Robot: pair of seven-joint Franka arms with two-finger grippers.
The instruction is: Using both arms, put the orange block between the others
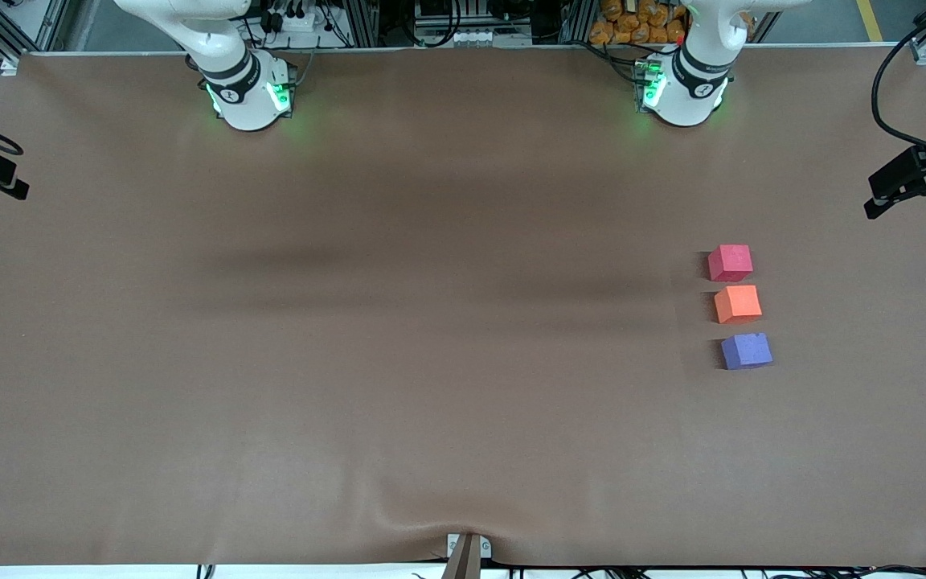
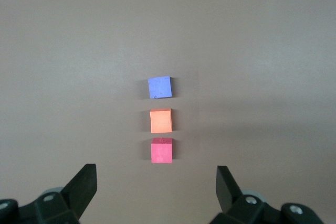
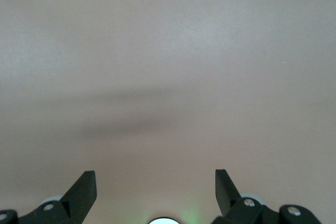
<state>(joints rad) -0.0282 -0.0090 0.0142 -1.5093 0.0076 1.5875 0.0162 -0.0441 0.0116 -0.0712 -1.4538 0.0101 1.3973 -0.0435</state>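
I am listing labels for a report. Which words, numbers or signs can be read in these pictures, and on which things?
None can be read.
Red-pink cube, orange block, purple-blue cube: plain faces.
Arm bases: small round marks, too small to read.

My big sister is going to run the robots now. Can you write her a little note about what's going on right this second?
Left end effector: open, holding nothing, up in the air with the three cubes in its wrist view.
Right end effector: open, holding nothing, over bare table; this arm waits.
Cubes: all toward the left arm's end of the table, in one row with small gaps. The red-pink cube is farthest from the front camera, the orange block is in the middle, the purple-blue cube is nearest.
Done: the orange block already sits between the other two.
Left: nothing obvious; perhaps just check the row looks straight.
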